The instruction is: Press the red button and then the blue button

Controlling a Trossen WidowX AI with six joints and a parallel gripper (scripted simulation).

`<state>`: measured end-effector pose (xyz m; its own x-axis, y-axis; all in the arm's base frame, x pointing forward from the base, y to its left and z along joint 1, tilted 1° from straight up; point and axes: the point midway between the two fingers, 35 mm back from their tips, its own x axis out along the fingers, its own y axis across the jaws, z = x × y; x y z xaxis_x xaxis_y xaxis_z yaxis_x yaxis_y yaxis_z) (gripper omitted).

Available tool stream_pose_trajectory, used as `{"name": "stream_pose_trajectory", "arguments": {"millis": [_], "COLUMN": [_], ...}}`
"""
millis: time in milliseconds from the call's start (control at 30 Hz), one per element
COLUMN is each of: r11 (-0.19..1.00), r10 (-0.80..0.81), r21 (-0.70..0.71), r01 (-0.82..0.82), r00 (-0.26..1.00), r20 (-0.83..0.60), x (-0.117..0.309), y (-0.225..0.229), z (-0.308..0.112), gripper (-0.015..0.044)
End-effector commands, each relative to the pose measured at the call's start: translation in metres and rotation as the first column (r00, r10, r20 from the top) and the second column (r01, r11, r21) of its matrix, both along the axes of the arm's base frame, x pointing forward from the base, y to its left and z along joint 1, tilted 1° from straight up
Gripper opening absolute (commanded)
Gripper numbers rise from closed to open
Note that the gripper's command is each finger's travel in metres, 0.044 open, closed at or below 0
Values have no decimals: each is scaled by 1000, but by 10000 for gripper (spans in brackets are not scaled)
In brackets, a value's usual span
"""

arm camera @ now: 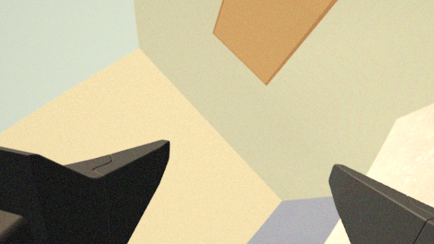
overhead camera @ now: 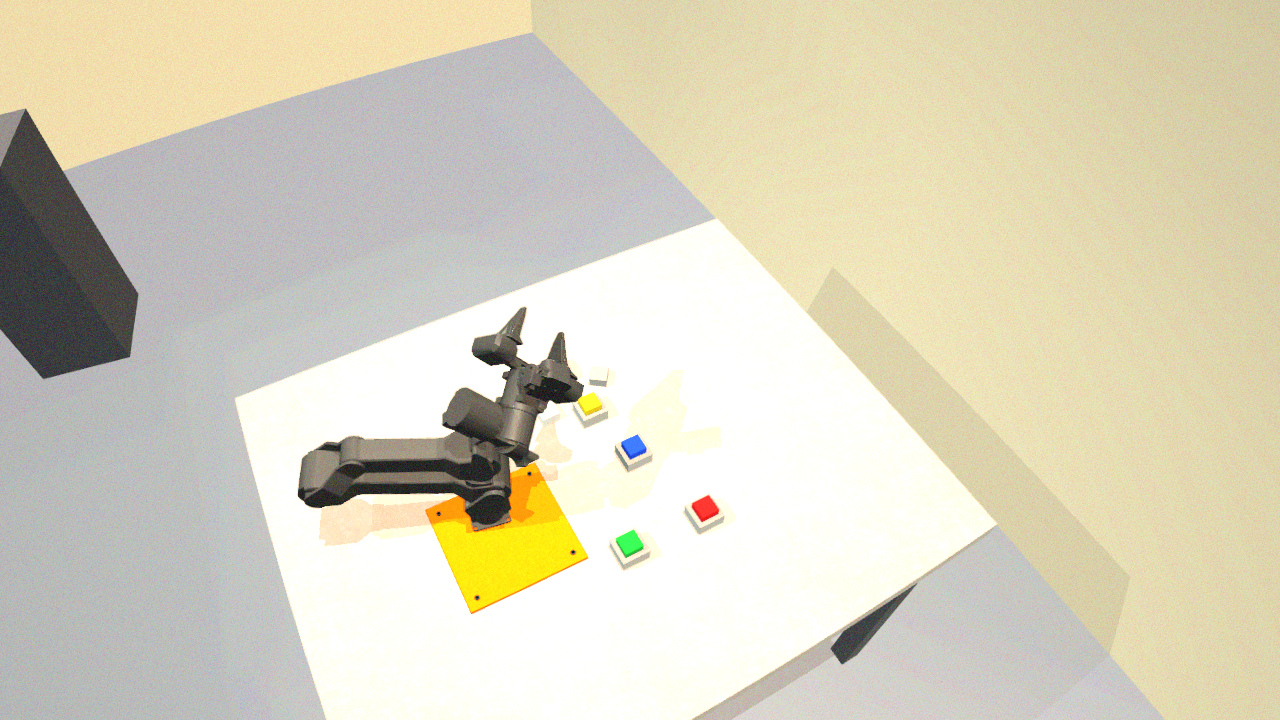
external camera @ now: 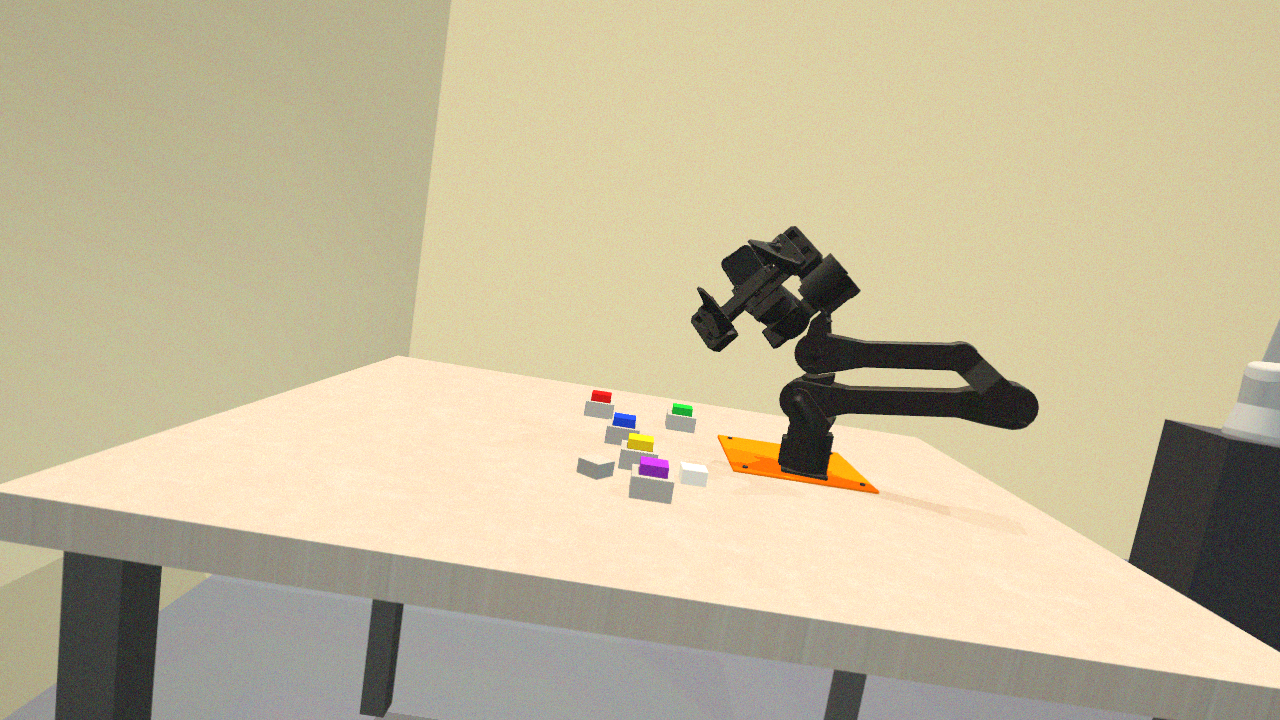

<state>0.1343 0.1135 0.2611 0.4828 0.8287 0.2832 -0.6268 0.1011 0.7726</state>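
The red button stands up on its pale base. The blue button stands up on its own base, between the red and yellow ones. My gripper is open and empty. It is high above the table, well away from both buttons, with its fingers aimed outward rather than down. The wrist view shows no button.
Other buttons are green, yellow and purple. A white block and a pale grey block lie near the yellow and purple buttons. The arm stands on an orange plate.
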Motion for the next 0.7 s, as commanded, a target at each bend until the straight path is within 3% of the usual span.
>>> {"name": "stream_pose_trajectory", "arguments": {"millis": [0, 200, 400, 667], "r11": [1000, 960, 837, 589], "r10": [-12, -278, -518, -699], "r21": [0, -54, -261, -661], "r01": [12, 276, 481, 465], "r00": [1000, 961, 850, 704], "r20": [10, -16, -92, -127], "x": [1, 62, 131, 197], "y": [-1, -31, -71, -129], "z": [1, 33, 40, 10], "gripper": [400, 400, 400, 400]}}
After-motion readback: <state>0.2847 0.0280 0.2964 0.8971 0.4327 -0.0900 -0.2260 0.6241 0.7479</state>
